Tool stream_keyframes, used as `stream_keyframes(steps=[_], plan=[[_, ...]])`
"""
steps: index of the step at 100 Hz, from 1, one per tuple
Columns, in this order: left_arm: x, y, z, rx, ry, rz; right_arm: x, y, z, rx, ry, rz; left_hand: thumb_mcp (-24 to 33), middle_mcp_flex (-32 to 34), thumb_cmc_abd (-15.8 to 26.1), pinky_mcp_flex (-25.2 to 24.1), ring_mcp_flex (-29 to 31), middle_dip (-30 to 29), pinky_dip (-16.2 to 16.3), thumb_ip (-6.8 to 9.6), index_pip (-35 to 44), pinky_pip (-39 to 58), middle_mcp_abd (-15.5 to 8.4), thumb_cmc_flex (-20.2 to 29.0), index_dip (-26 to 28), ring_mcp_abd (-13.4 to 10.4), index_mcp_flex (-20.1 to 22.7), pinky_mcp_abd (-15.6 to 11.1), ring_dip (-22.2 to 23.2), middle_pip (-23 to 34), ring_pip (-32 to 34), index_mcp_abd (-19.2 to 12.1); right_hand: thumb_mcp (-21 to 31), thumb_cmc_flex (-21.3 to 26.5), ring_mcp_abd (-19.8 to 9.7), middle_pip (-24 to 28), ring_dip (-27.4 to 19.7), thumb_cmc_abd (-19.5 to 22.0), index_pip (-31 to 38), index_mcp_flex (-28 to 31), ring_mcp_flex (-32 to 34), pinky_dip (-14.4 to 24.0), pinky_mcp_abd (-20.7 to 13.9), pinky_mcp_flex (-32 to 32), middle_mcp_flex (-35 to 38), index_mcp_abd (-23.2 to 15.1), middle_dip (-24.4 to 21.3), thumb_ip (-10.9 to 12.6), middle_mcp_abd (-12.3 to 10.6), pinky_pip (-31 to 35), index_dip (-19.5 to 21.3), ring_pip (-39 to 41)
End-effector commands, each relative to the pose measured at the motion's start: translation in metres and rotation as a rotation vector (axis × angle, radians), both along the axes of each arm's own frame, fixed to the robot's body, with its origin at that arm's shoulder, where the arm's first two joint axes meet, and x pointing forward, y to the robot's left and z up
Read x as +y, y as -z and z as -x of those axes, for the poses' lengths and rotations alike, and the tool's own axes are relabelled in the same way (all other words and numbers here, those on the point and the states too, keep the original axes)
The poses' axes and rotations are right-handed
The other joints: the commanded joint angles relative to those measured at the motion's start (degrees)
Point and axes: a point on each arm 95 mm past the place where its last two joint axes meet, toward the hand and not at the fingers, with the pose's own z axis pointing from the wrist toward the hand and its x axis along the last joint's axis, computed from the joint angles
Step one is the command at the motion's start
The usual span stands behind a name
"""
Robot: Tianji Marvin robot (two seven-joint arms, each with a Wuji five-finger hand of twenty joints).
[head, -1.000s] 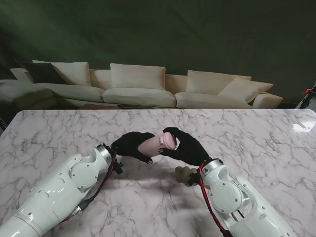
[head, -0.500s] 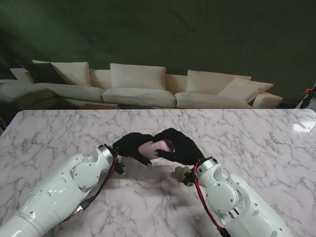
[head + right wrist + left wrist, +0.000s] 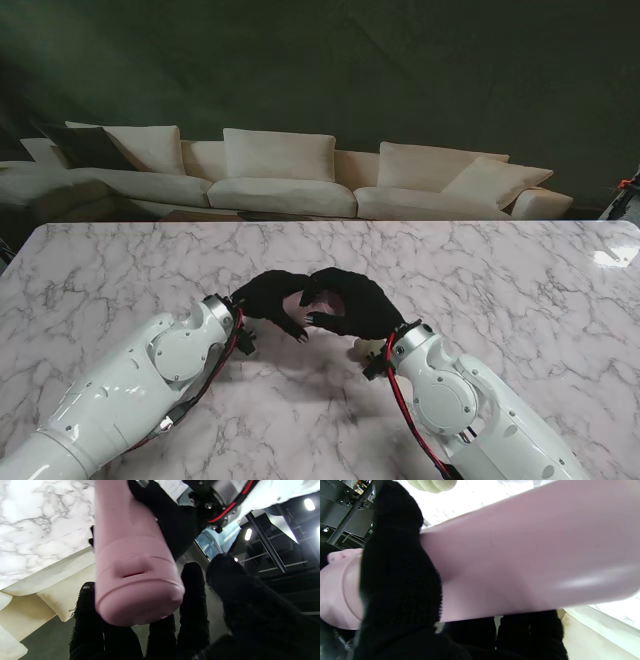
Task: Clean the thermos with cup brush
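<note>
Over the marble table we are gripping the pink thermos in our left hand, its long axis pointing rightward into our right hand, whose fingers are cupping, not yet clenching, the lid end.

Thermos is up off the table, between the two hands, approx. at the middle. Left hand is on its left side, right hand on its right, at the lid end. Cup brush lies on the table nearer to me, just beside the right wrist. Sofa stands behind the table's far edge.
</note>
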Motion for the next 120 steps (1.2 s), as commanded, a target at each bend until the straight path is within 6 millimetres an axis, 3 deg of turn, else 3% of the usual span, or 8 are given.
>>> stream_keyframes(steps=[1,28,46,59,74,91,99,120], plan=[[-0.014,-0.016,-0.002,-0.028,0.022,0.049,0.011,0.004,0.01,0.001,-0.026,-0.054,26.8,1.9,28.1,3.3,4.8,0.8,2.8,0.18,5.4,8.9,-4.5,14.5,1.1,-5.0,5.1,-8.9,3.3,2.6,10.0,-7.5,-0.3,-2.2,-20.2,-0.6,-3.6,1.5,-1.0,0.2,0.5,-2.5,-0.9,-2.8,3.0,-3.4,-1.2,0.5,-3.2,-3.3,-0.6,-2.7],[-0.011,-0.021,0.006,-0.053,0.032,0.081,0.001,-0.011,0.011,-0.087,-0.022,-0.163,26.8,2.0,28.1,3.6,5.1,0.9,2.7,0.18,5.7,9.1,-4.6,14.5,1.1,-5.2,5.1,-9.1,3.4,2.8,10.1,-7.5,0.6,-5.9,-30.3,-8.0,-12.0,2.9,-6.5,-2.4,-7.5,-8.5,-4.6,-8.2,-0.4,-7.4,-6.3,1.3,-9.3,-10.9,-2.6,-11.2],[-0.009,-0.023,0.008,-0.061,0.029,0.092,-0.012,-0.021,0.011,-0.188,0.035,-0.193,26.8,2.0,28.1,3.6,5.0,0.9,2.6,0.2,5.8,9.1,-4.6,14.5,1.0,-5.2,5.0,-9.1,3.5,2.9,10.2,-7.5,0.1,-11.0,-28.1,-11.1,-13.7,4.9,-14.7,-9.0,-11.6,-10.0,-6.9,-9.9,-6.3,-8.4,-7.7,5.6,-10.1,-11.7,0.0,-12.3],[-0.009,-0.023,0.008,-0.068,0.029,0.095,-0.03,-0.029,0.012,-0.268,0.102,-0.153,26.8,1.9,28.2,3.6,5.0,0.9,2.6,0.21,5.8,9.1,-4.6,14.5,1.0,-5.2,5.0,-9.1,3.5,2.9,10.1,-7.5,-4.9,-14.8,-20.9,-10.4,-12.3,3.5,-17.6,-15.1,-13.9,-9.7,-7.1,-10.8,-13.2,-7.0,-7.5,5.5,-2.2,-11.3,1.2,-10.5],[-0.008,-0.025,0.008,-0.078,0.027,0.096,-0.052,-0.032,0.018,-0.221,0.191,0.001,26.8,1.8,28.3,3.5,5.0,0.9,2.6,0.22,5.7,9.1,-4.6,14.5,0.9,-5.3,4.9,-9.1,3.5,2.9,10.1,-7.5,-13.5,-21.3,-13.3,-7.8,-9.3,7.9,-22.5,-22.5,-8.5,-6.2,-6.2,-3.8,-18.8,7.7,-7.4,5.5,9.6,-6.4,1.4,-7.7],[-0.007,-0.027,0.006,-0.074,0.022,0.091,-0.062,-0.023,0.021,-0.108,0.238,0.158,26.6,1.5,28.6,3.4,4.8,0.7,2.5,0.24,5.5,9.0,-4.5,14.5,0.8,-5.4,4.7,-9.2,3.4,2.7,9.9,-7.5,-16.2,-24.3,-10.8,-5.9,-0.5,8.3,-27.4,-25.8,2.5,-0.7,-6.7,9.8,-18.7,13.0,-6.9,5.5,11.2,8.6,0.9,4.8],[-0.008,-0.027,0.005,-0.074,0.024,0.09,-0.06,-0.02,0.021,-0.056,0.251,0.186,26.5,1.5,28.6,3.4,4.8,0.6,2.5,0.25,5.4,9.0,-4.6,14.5,0.7,-5.4,4.6,-9.2,3.4,2.8,9.9,-7.4,-15.7,-25.0,-10.7,-2.5,3.9,7.9,-27.6,-26.4,6.4,1.4,-2.7,14.9,-17.3,12.8,-5.5,5.5,11.2,14.5,2.0,11.6],[-0.012,-0.029,0.005,-0.067,0.031,0.093,-0.043,-0.015,0.018,-0.02,0.23,0.208,26.5,1.5,28.6,3.5,4.9,0.4,2.4,0.34,5.3,9.0,-4.5,14.5,0.6,-5.5,4.6,-9.4,3.4,2.8,9.8,-7.3,-17.6,-21.1,-13.4,4.0,13.8,9.6,-25.1,-23.7,8.6,6.6,-4.2,22.0,-17.4,2.9,-0.5,5.9,10.9,28.3,9.1,29.1]])
